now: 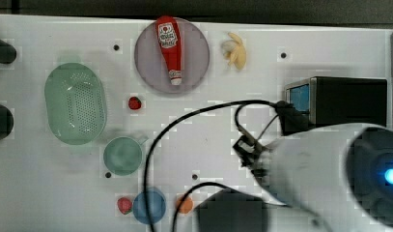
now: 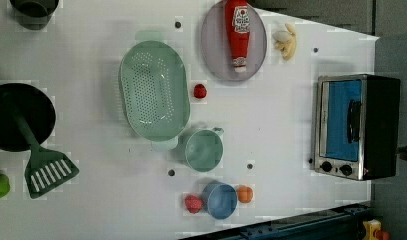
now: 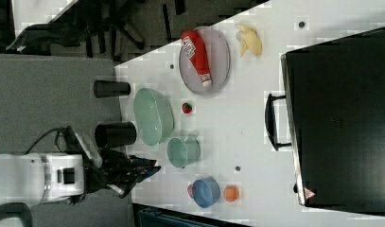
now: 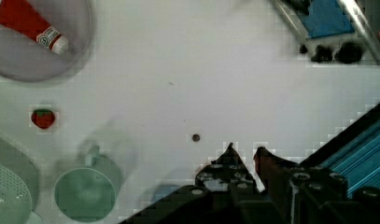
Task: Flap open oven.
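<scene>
1. Though the pincer (image 4: 243, 151) has drawn its two tips nearly together, the wrist view shows only a narrow slit between them and bare counter (image 4: 178, 70) beyond, so it is clenched on nothing.
2. From the right view, the pincer (image 3: 143, 171) sits at the end of the white arm, held high over the counter, toward the oven's side.
3. On the counter lies the oven (image 2: 358, 125), standing against the edge on the left view's right, its blue glass door shut and facing back toward the middle of the counter.
4. Its handle (image 3: 271, 122) is the part that matters: a dark bar standing proud of the door, with its long axis running along the door's width, parallel to that counter edge.
5. Pincer and handle are well apart, with the blue bowl (image 3: 205, 191) and orange fruit (image 3: 231, 193) lying off to one side of the gap.
6. Judged from this, the coming move calls for moving over and down to the door, reaching the bar and pulling it outward and down; with the tips so close, they would likely hook it or must spread first.
</scene>
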